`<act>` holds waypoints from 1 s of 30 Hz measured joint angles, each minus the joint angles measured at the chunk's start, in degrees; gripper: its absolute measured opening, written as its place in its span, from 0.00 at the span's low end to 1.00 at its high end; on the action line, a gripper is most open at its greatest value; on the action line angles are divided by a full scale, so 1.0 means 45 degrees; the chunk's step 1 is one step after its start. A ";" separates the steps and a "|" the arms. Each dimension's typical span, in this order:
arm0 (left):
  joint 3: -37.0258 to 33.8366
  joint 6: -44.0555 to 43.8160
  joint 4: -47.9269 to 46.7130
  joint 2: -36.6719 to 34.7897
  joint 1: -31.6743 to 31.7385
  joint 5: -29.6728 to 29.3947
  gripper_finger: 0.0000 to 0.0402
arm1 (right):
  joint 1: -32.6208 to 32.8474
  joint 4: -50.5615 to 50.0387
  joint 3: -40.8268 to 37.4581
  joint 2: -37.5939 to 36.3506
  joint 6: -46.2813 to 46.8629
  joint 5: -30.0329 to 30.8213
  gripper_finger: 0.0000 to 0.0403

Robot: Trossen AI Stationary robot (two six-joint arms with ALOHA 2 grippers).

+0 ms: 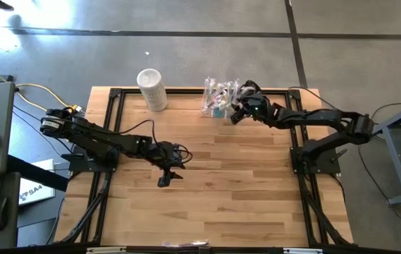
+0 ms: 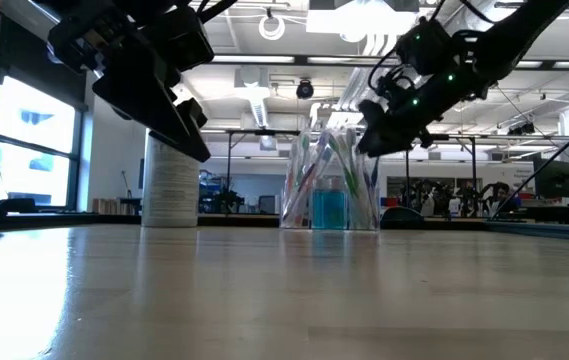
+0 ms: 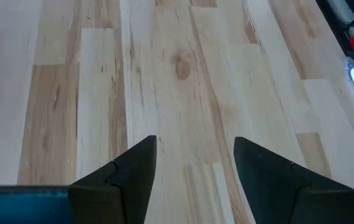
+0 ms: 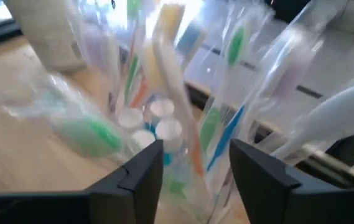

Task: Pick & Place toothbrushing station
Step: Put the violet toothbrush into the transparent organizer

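right claw (image 4: 192, 165) open, toothbrushing station (image 4: 164, 118) blurred

Pale wood, clear plastic, bright brushes

The light plank-patterned wooden tabletop (image 1: 242, 176) carries a clear plastic box-shaped toothbrushing station (image 2: 330, 190) with green, orange, blue and white wrapped toothbrushes (image 4: 164, 68), a blue-filled bottle (image 2: 330, 208), and a whitish translucent cylindrical container (image 1: 152, 89); both claws are dark.

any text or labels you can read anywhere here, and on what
"SA": on a white sheet on the floor by the table's left edge; the rest of it is cut off or too small.
White cylinder: no print legible.
Station with wrapped toothbrushes: packaging print too blurred to read.
Nothing else readable.
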 joint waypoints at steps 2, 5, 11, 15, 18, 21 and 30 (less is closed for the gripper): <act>0.0000 -0.0043 0.0000 0.0003 0.0000 -0.0010 0.51 | 0.0007 -0.0177 0.0000 -0.0448 -0.0081 0.0204 0.46; 0.0205 -0.0187 -0.0342 0.0015 -0.0004 -0.0285 0.51 | 0.0083 -0.0778 0.0000 -0.1190 -0.0150 0.0354 0.48; 0.1881 -0.0162 -0.3368 0.0015 -0.0697 -0.1152 0.51 | 0.0530 -0.1997 0.0000 -0.2971 -0.0293 0.0220 0.47; 0.2933 0.0262 -0.4689 0.0015 -0.2191 -0.2413 0.51 | 0.1061 -0.2482 0.0000 -0.4128 -0.0331 -0.0559 0.47; 0.3456 0.0560 -0.5132 0.0015 -0.3610 -0.3488 0.51 | 0.1474 -0.2580 0.0000 -0.4847 -0.0305 -0.1558 0.47; 0.3536 0.0418 -0.5207 0.0010 -0.5087 -0.4467 0.51 | 0.1933 -0.2562 0.0000 -0.5410 0.0013 -0.2510 0.47; 0.3541 -0.2633 -0.3750 0.1500 -0.8047 -0.6491 0.51 | 0.3784 -0.2542 0.0000 -0.5751 0.0247 -0.3275 0.47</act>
